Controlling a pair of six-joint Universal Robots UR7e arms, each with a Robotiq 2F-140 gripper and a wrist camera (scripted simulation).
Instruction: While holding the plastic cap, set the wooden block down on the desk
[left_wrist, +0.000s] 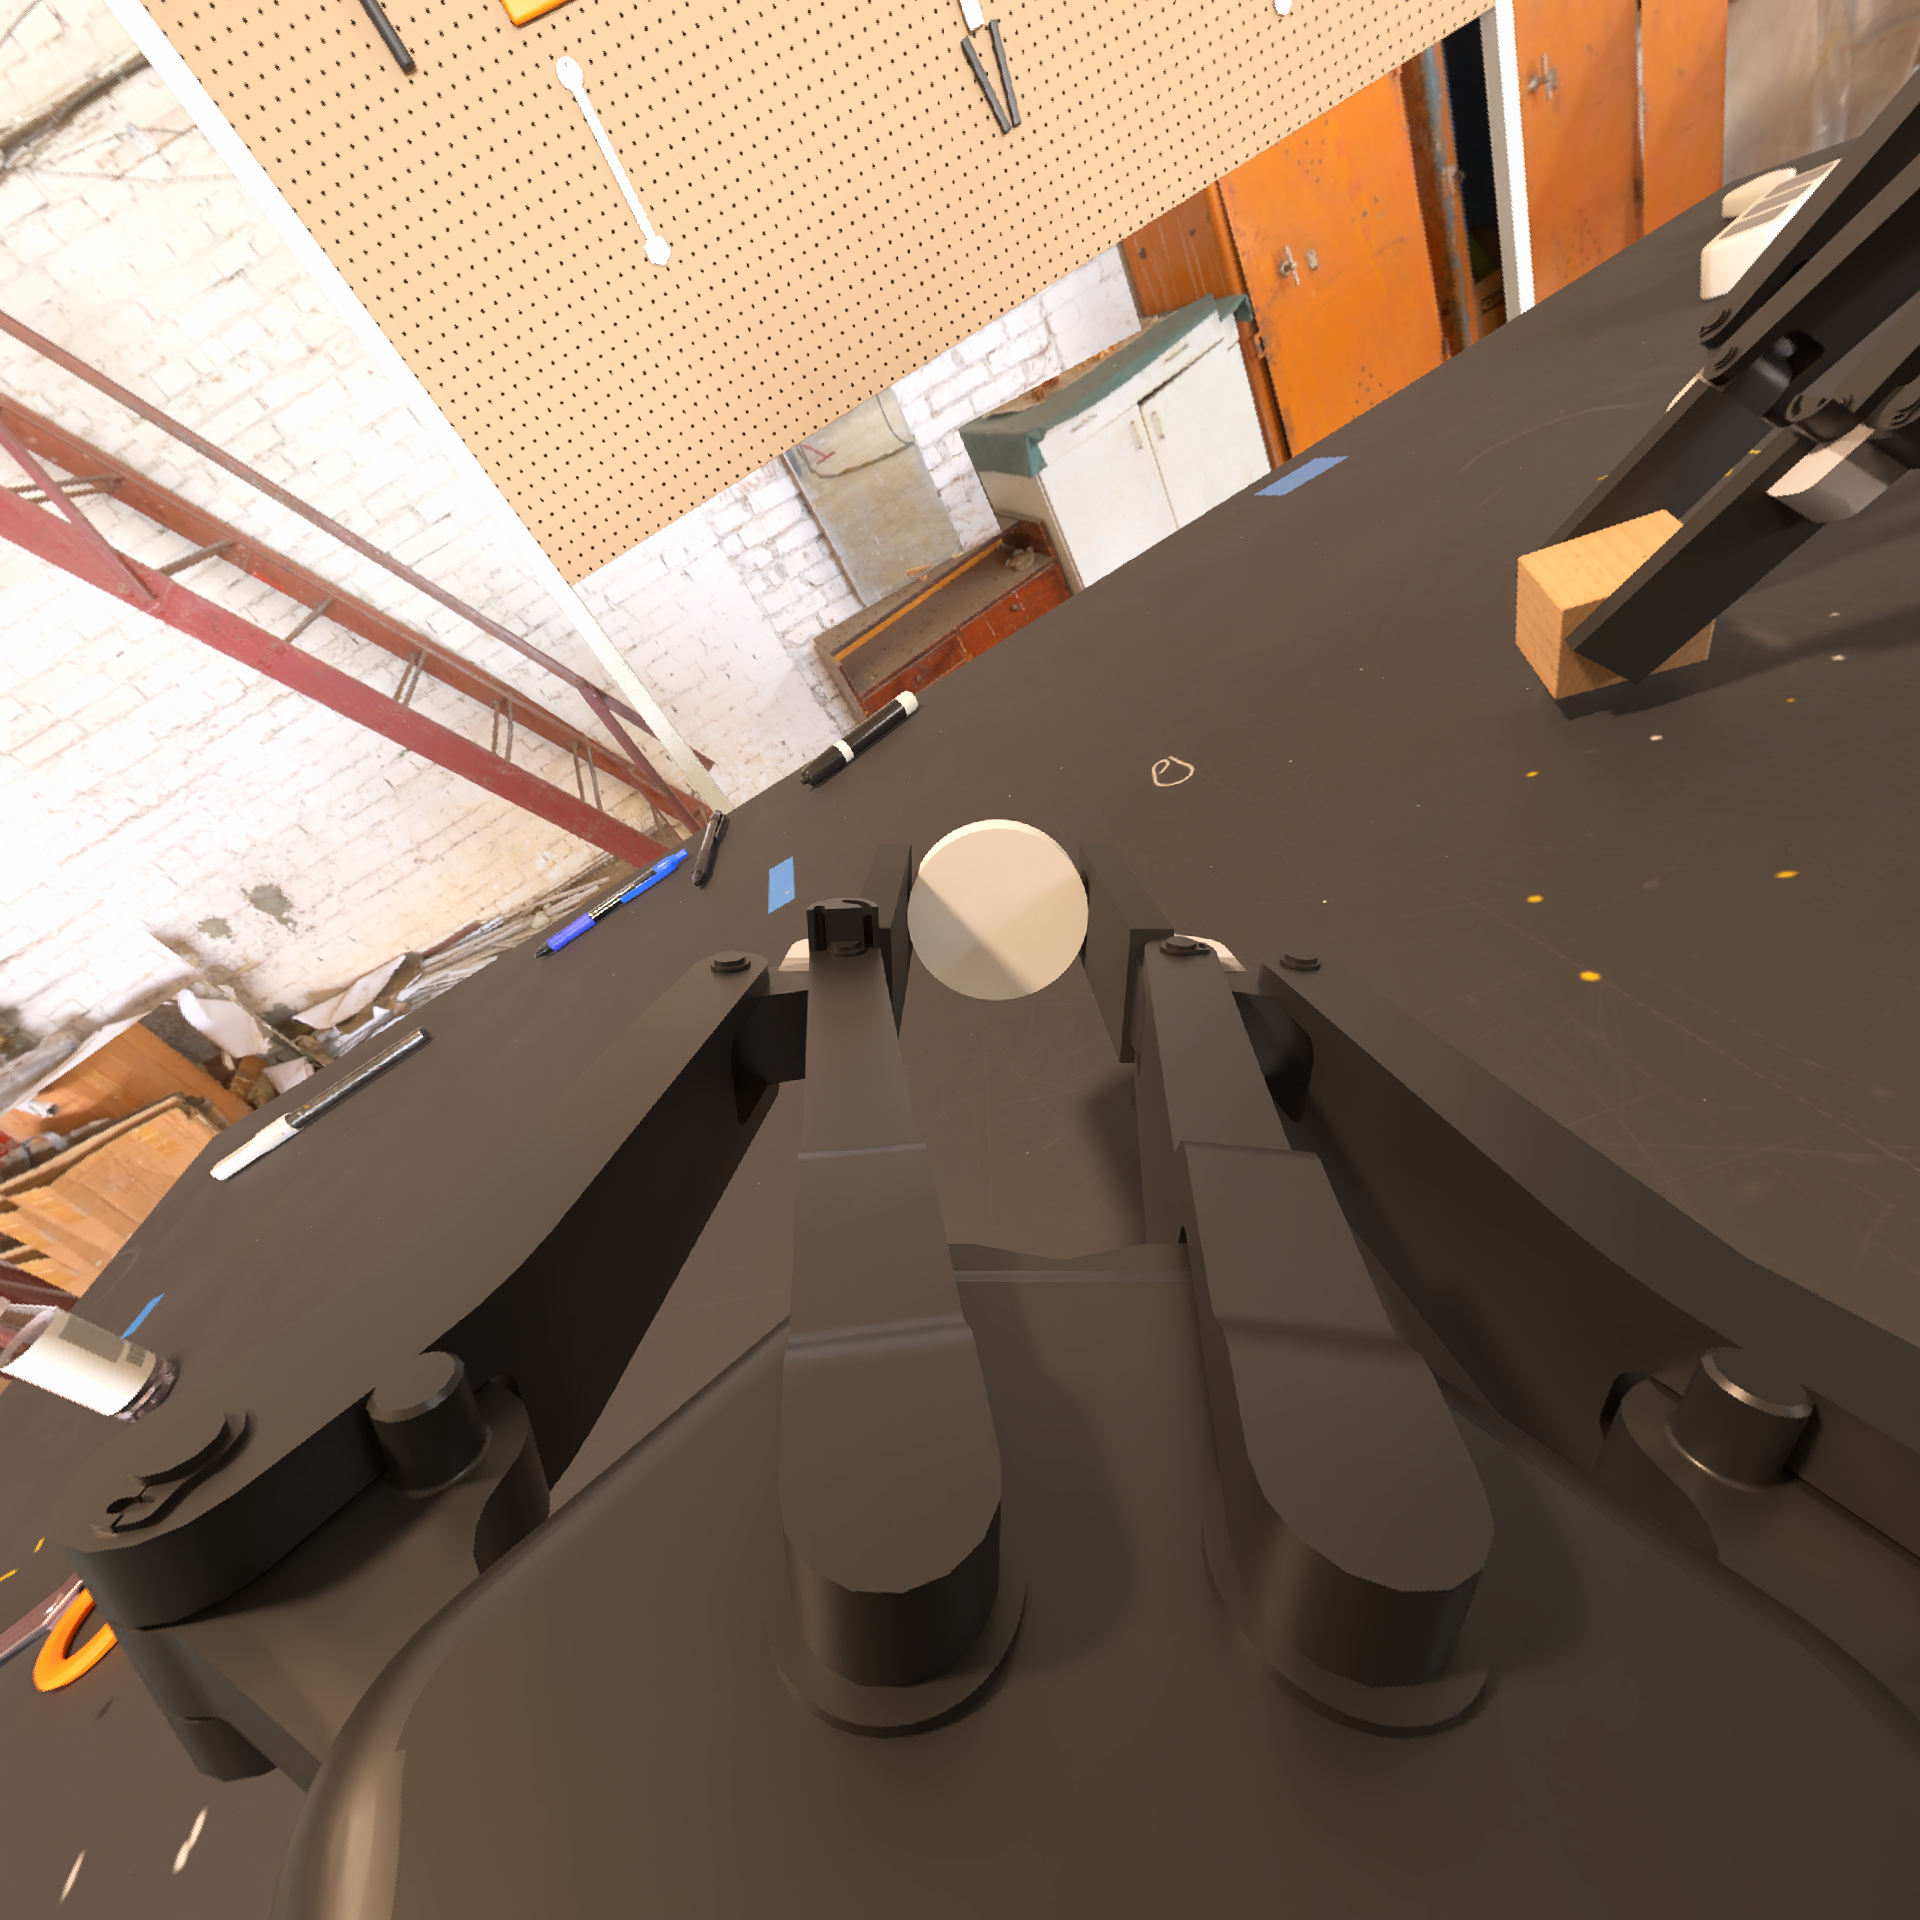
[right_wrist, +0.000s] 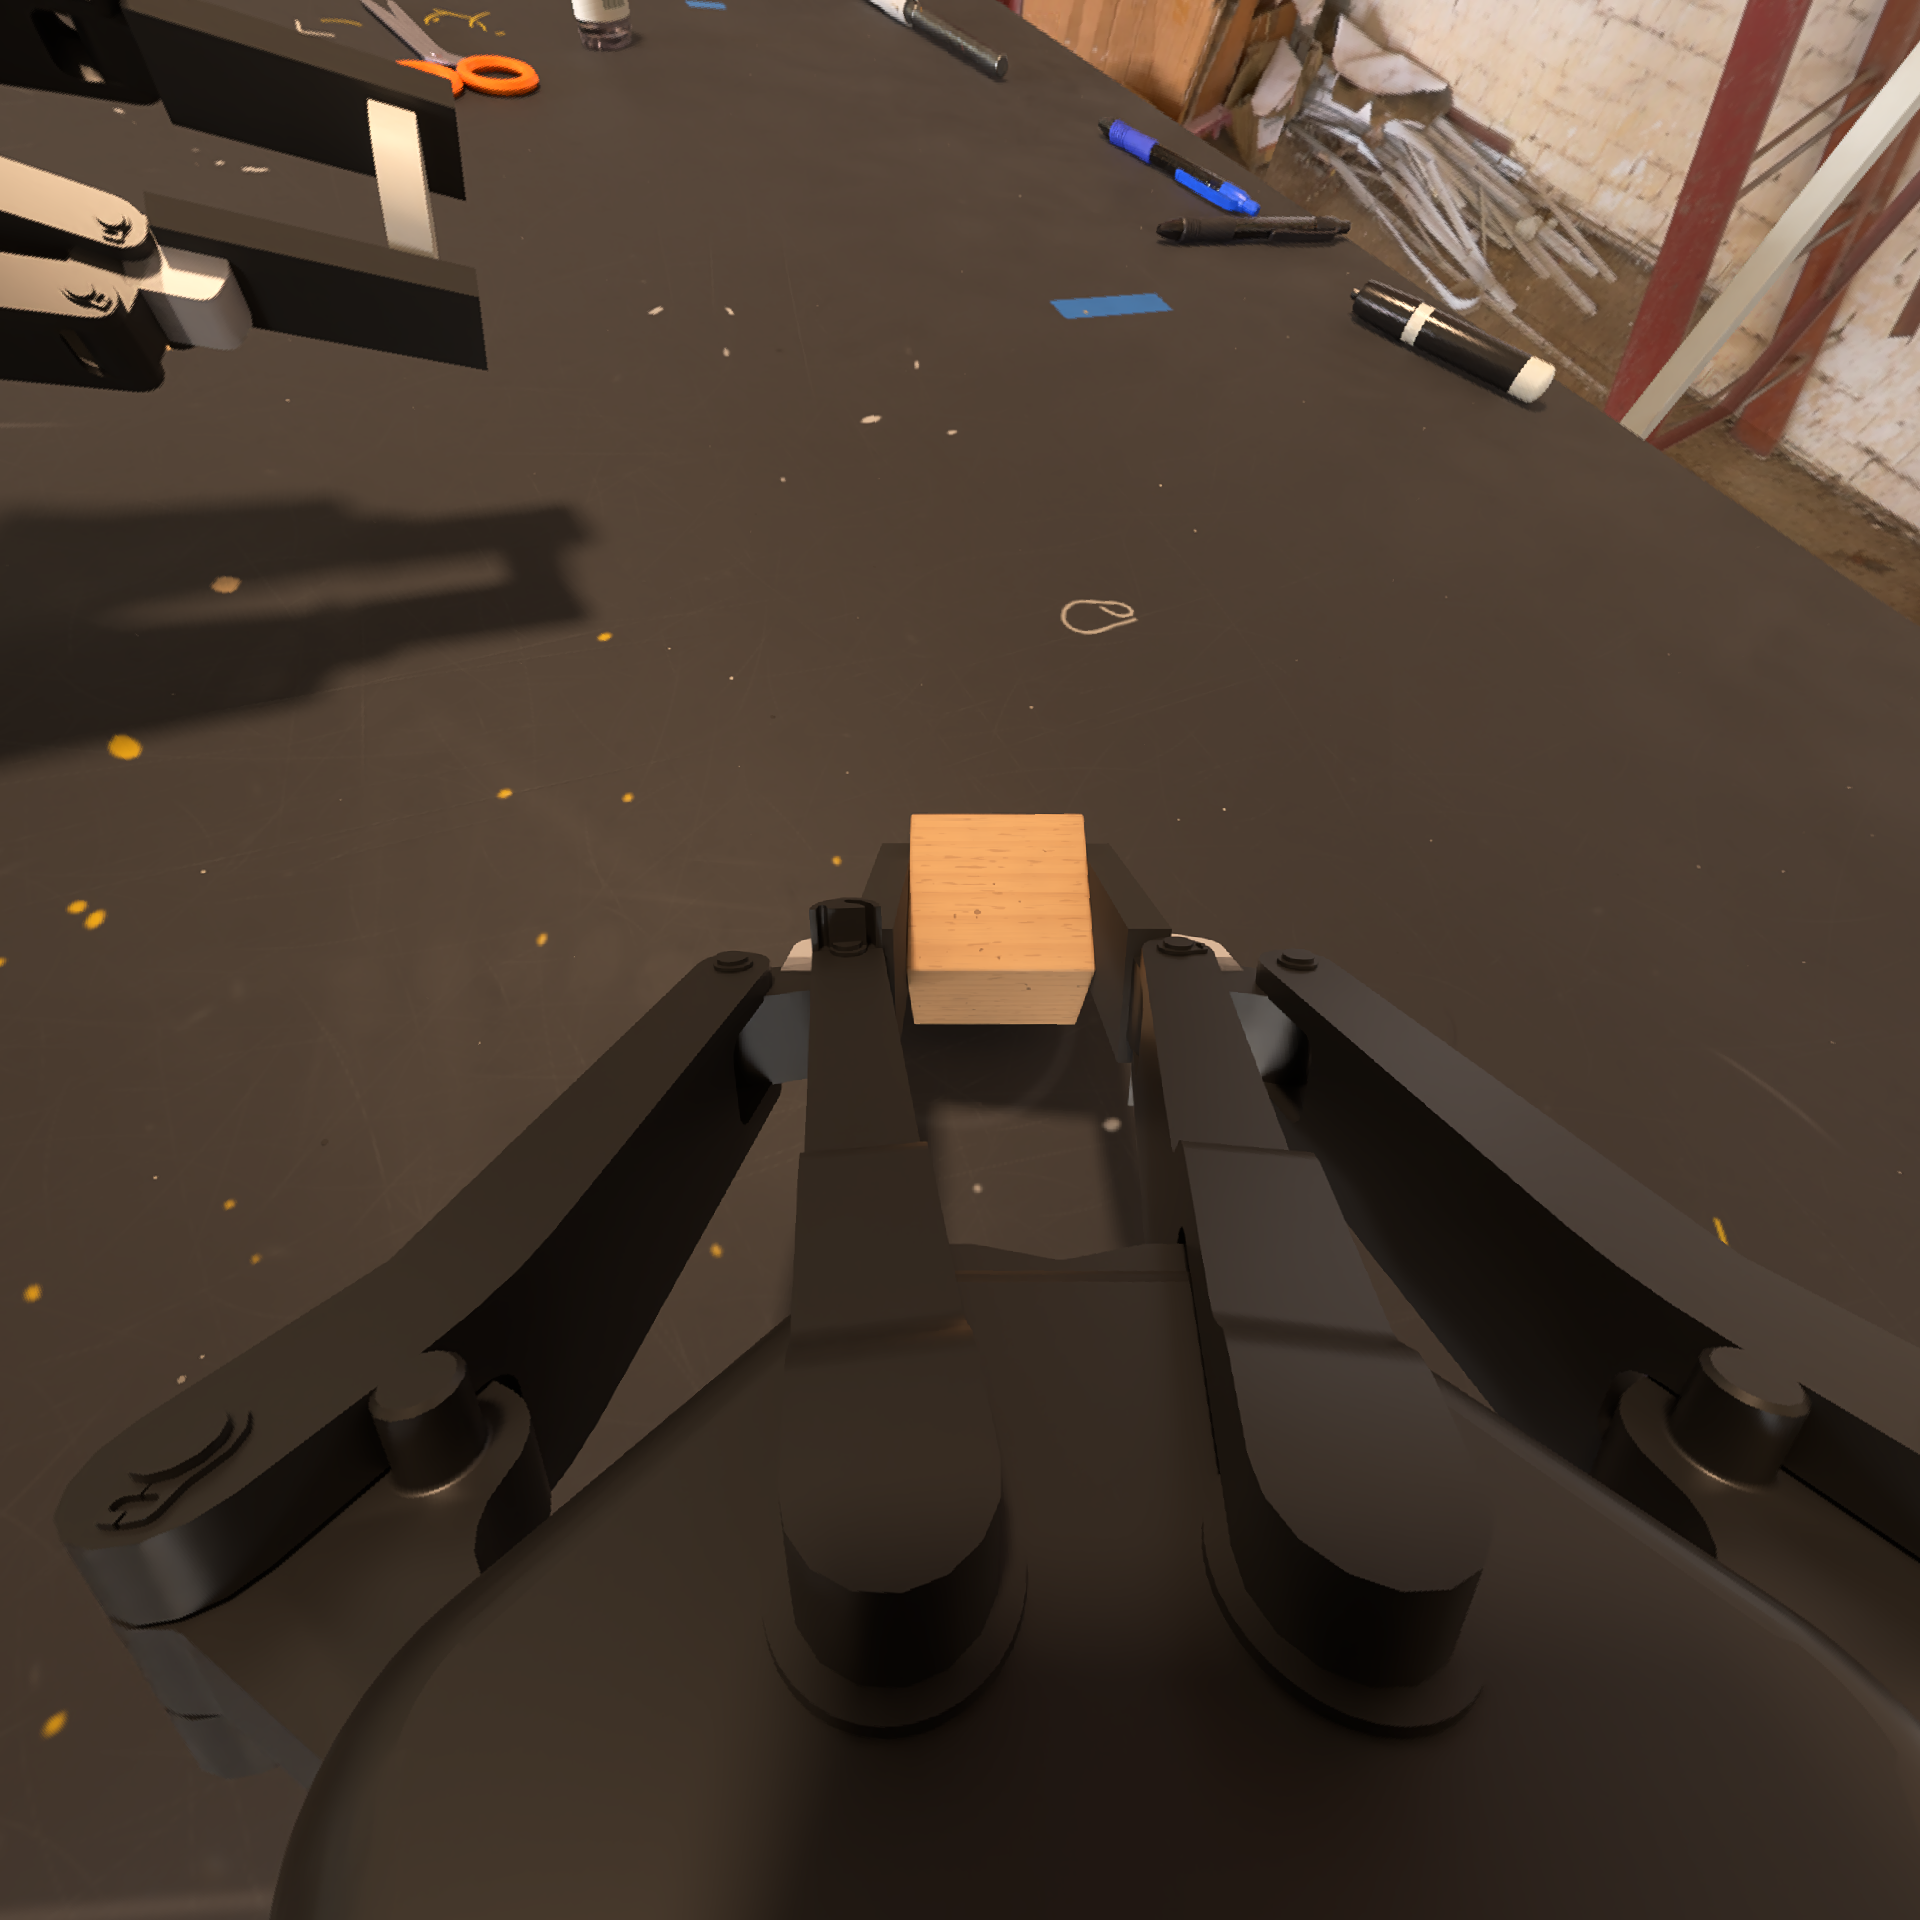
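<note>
Two claws over a dark desk, each clamped on one object.

The left claw (left_wrist: 997, 914) grips a round white cap (left_wrist: 995, 906) between its fingers, above the desk (left_wrist: 1351, 1039); the right claw (right_wrist: 1000, 925) pinches a wooden block (right_wrist: 997, 914), which in the left wrist view (left_wrist: 1569, 613) sits at or just above the surface — contact cannot be told. The desk is matte, scratched, flecked with yellow and white, and carries blue tape (right_wrist: 1110, 305), a chalk loop (right_wrist: 1096, 615), markers (right_wrist: 1455, 341), a blue pen (right_wrist: 1179, 166) and orange scissors (right_wrist: 473, 71). Behind stand a pegboard (left_wrist: 779, 260), white brick wall (left_wrist: 208, 520), red steel frame (left_wrist: 312, 644) and orange lockers (left_wrist: 1340, 260). No writing is legible.
</note>
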